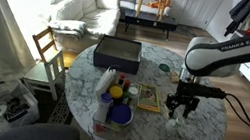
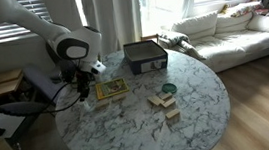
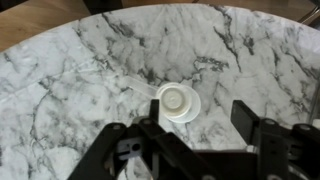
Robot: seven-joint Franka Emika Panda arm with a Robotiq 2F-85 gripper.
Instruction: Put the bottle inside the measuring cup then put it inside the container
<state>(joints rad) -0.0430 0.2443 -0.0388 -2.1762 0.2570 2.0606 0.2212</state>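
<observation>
**Marble surface, tool released above the white measuring cup**

White with grey veining, the round surface carries all items in both exterior views. The arm reaches over the edge of the surface, and the tool hangs above the marble with its fingers spread apart, grasping nothing.

In the wrist view the measuring cup stands upright on the bare marble, in line with the gap between the two fingers and just beyond them. Its thin handle points to the left and far. A smaller raised ring shows at the centre of the cup; whether this is the bottle cannot be told.

The dark rectangular container sits at the far side of the surface, well apart from the tool. In an exterior view a flat book-like item lies near the tool, a green round item lies towards the middle, and a group of wooden blocks lies just nearer than the green item. In an exterior view a clear tub holding blue and yellow contents stands at the near left.
</observation>
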